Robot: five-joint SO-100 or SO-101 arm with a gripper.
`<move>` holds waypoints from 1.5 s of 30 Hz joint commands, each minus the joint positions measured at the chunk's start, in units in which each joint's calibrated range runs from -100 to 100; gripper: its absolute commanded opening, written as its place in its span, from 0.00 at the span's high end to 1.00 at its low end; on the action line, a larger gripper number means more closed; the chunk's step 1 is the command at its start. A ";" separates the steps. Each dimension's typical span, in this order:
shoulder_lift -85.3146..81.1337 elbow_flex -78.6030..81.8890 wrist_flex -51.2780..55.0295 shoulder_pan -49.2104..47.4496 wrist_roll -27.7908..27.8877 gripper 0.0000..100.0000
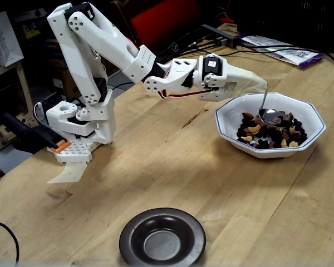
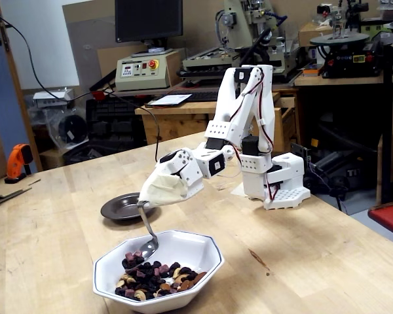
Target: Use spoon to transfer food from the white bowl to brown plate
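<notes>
Workshop clutter rings a pale butcher-block counter (image 1: 172, 167) of glued wooden strips, its grain plain in both fixed views.

Nearest the lens, at the bottom centre of a fixed view, sits the plate (image 1: 162, 238), round, glossy, dark brown-grey, with a broad rim and a paler sunken centre holding nothing. A black cable (image 1: 5, 231) curls in at the lower left corner. Farther back at the right stands the bowl (image 1: 270, 123), white, octagonal, with a thin dark rim line, well apart from the plate. Food (image 1: 271, 132) lies heaped in its near half: tan cashews, brown almonds, dark and pinkish fruit bits.

Above that heap hangs the spoon (image 1: 274, 114), shiny metal, its thin handle rising into a cream cover at the arm's tip; a few bits lie in its oval. In another fixed view the spoon (image 2: 144, 247) is clear of the bowl (image 2: 158, 268), loaded just above the food (image 2: 147, 278), with the plate (image 2: 127, 206) behind.

The pincer (image 1: 250, 88) is wrapped by that cover, its fingers closed.

Behind, the white printed arm (image 1: 100, 50) folds back to its base (image 1: 80, 125) at the left, beside an orange-tipped clamp (image 1: 42, 139). Papers (image 1: 278, 50) lie at the far right edge. No writing is legible. Benches beyond carry a monitor (image 2: 148, 19), a control box (image 2: 144, 69) with a red button, and machinery (image 2: 249, 33).
</notes>
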 commanded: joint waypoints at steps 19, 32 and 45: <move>-14.23 -0.51 -1.07 13.13 0.10 0.96; -14.31 -0.42 -1.07 26.47 0.10 0.96; -14.31 -0.16 -0.91 34.10 0.10 0.96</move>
